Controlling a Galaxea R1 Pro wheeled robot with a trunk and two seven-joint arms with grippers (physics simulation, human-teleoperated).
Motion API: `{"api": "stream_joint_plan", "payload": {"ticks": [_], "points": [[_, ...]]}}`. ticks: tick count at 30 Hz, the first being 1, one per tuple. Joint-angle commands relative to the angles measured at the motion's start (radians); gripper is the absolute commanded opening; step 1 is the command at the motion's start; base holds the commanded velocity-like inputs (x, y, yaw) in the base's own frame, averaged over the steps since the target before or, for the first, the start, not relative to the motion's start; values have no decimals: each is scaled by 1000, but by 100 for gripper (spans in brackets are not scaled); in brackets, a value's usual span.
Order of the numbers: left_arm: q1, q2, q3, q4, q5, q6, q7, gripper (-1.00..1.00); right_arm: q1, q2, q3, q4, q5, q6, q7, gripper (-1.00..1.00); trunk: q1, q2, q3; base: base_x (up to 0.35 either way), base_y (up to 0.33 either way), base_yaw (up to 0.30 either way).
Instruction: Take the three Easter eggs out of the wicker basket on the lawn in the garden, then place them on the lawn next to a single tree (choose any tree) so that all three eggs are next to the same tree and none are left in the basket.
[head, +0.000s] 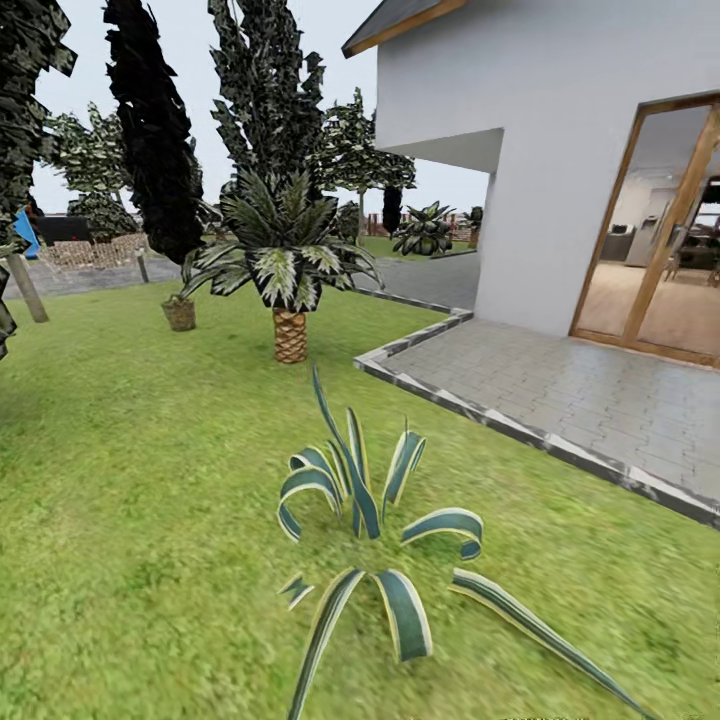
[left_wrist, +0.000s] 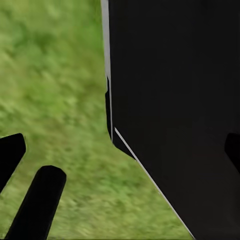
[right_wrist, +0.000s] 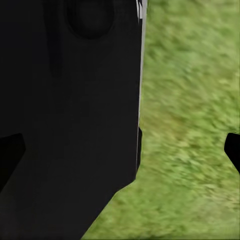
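Wicker basket (head: 180, 313) far off on lawn (head: 120, 450) (contents unreadable).

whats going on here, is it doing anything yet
Nothing is being handled right now. The robot is out on the lawn, seemingly on its way, with a striped spiky plant right in front and a short palm beyond it. A small brown wicker basket stands on the grass far off, left of the palm; its contents are too small to make out. A grey paved patio and house lie to the right. Both wrist views look down at grass beside the robot's dark body, with nothing held between the tool fingers.
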Motion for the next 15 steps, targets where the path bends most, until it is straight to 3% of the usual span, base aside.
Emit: {"api": "stream_joint_plan", "payload": {"ticks": [1, 10, 15], "points": [[1, 0, 0, -2, -1, 0, 0, 100, 0, 0, 0, -1, 0, -2, 0, 100, 0, 0, -1, 125, 281, -257], [1, 0, 0, -2, -1, 0, 0, 100, 0, 0, 0, -1, 0, -1, 0, 100, 0, 0, -1, 125, 281, -55], [1, 0, 0, -2, -1, 0, 0, 100, 0, 0, 0, -1, -1, -1, 0, 100, 0, 0, -1, 125, 281, -175]]}}
